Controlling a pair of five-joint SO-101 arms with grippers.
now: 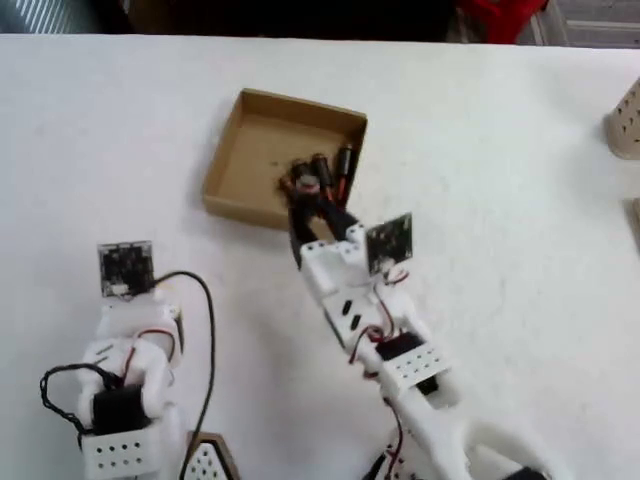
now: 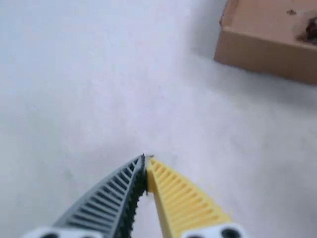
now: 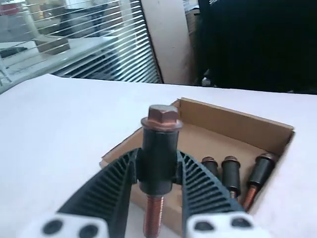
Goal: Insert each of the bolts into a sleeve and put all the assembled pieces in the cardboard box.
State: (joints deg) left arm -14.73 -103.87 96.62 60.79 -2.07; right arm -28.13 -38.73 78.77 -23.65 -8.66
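Note:
The cardboard box [image 1: 240, 150] lies open on the white table. My right gripper [image 1: 312, 197] hangs over the box's near wall, shut on a black sleeve with a copper bolt through it [image 3: 158, 148], held upright with the bolt head up; the same piece [image 1: 305, 181] shows from above. In the right wrist view this gripper [image 3: 157, 155] clamps the sleeve from both sides. Three assembled pieces [image 3: 231, 174] lean in the box's corner [image 1: 335, 163]. My left gripper [image 2: 147, 159] is shut and holds nothing, low over bare table, with the box [image 2: 267, 49] some way off. The left arm [image 1: 125, 340] sits at the lower left.
A tan perforated object [image 1: 625, 120] stands at the table's right edge. A small brown-and-white part [image 1: 205, 460] lies at the front edge beside the left arm's base. A black cable [image 1: 205, 330] loops by that arm.

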